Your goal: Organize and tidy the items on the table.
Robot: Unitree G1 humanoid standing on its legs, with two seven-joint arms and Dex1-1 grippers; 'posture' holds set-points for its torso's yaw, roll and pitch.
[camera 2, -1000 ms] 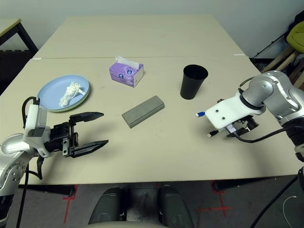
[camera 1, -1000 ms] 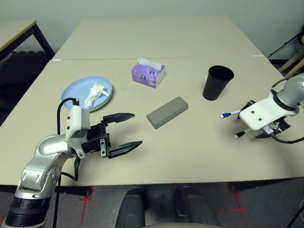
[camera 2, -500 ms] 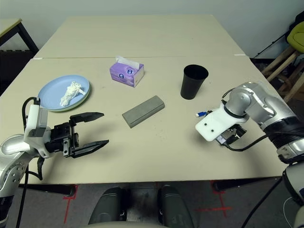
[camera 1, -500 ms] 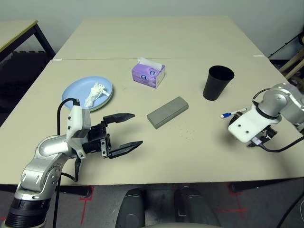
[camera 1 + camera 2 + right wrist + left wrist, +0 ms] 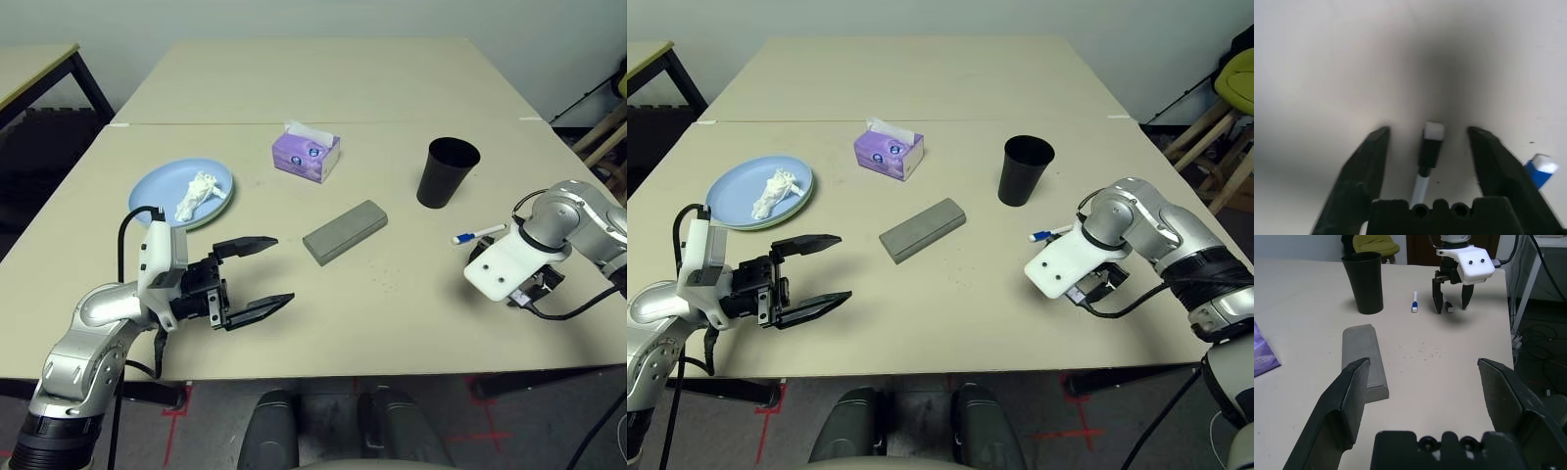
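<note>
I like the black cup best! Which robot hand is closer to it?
The right hand. It points down at the table beside the black cup, over a white marker. The left hand waits far off, across the table, past the grey case.

Silver jointed forearms, white wrist housings, black two-fingered hands, black cables

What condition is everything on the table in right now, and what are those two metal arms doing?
Blue plate: flat on a green plate, holding a crumpled tissue.
Tissue box: upright, a tissue sticking out.
Glasses case: closed, lying flat.
Black cup: upright.
Blue-capped marker: lying flat, untouched.
Second marker: lying between the right gripper's jaws, not gripped.
Right gripper: pointing down, jaws open.
Left gripper: level, jaws wide open, empty.
</note>
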